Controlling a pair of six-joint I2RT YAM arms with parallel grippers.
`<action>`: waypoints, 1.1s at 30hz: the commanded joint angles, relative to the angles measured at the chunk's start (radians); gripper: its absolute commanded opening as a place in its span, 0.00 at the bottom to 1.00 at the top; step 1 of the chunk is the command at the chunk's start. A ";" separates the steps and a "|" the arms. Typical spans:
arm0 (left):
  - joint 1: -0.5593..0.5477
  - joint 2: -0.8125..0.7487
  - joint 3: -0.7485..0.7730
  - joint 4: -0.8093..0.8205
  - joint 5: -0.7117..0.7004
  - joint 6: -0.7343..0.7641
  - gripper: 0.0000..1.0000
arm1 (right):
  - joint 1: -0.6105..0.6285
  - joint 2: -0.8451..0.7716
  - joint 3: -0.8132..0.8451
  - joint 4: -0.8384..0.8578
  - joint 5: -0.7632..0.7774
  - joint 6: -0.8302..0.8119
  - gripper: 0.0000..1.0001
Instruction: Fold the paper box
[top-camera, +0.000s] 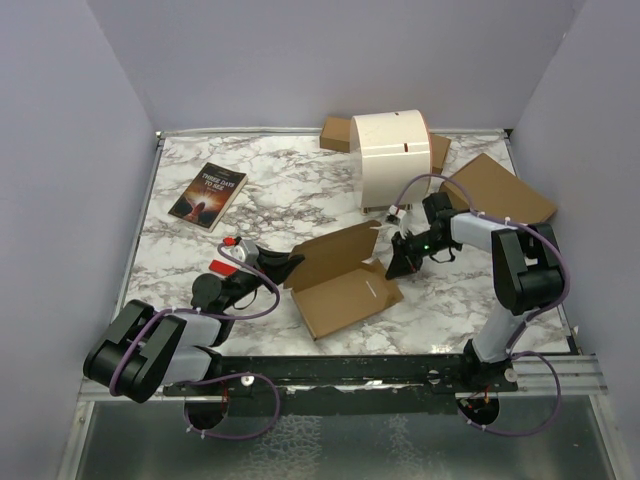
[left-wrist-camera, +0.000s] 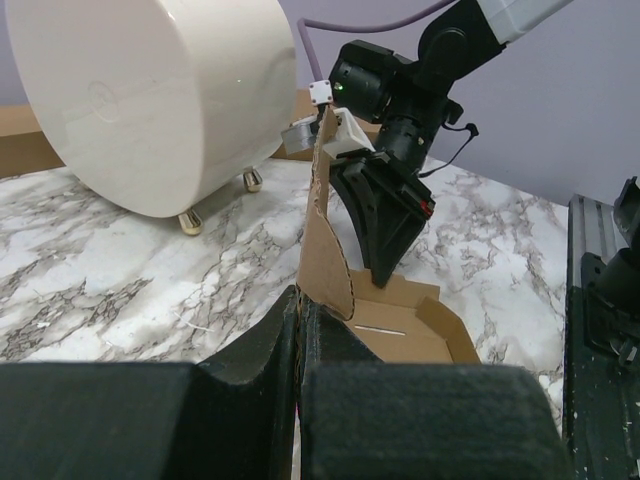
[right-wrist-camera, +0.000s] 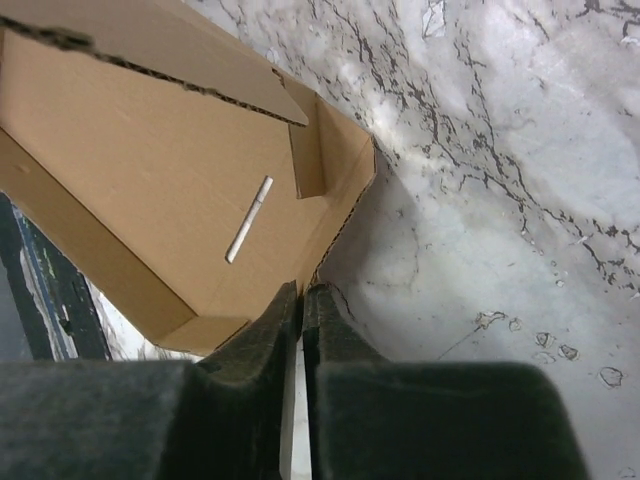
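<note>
- The paper box (top-camera: 345, 290) is lying half-folded at the middle of the marble table (top-camera: 280, 185), between the two arms. Its tray is sitting flat and open-side up, and a large flap is standing up along the far-left side.
- The left gripper (top-camera: 290, 265) is reaching in from the near left. Its jaws are closed tight on the left edge of that upright flap, which is rising straight out from between the dark fingers (left-wrist-camera: 250, 360).
- The right gripper (top-camera: 393, 268) is pointing down at the tray's right wall. Its jaws are pressing almost together, with the wall's edge running into the slit between them.
- A white drum-shaped container (top-camera: 392, 160) on small gold feet is lying on its side just beyond the box.
- A book (top-camera: 208, 194) is resting at the far left, well apart.
- A flat cardboard sheet (top-camera: 500, 188) is lying at the far right.
</note>
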 joint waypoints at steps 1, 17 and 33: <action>-0.003 -0.017 0.000 0.239 -0.016 0.004 0.00 | 0.006 -0.026 0.024 0.000 -0.054 0.003 0.01; -0.009 0.033 0.055 0.240 -0.030 -0.041 0.00 | 0.009 -0.198 0.005 0.110 -0.060 0.027 0.01; -0.070 0.142 0.123 0.240 -0.094 0.027 0.00 | 0.097 -0.211 0.000 0.189 0.094 0.064 0.01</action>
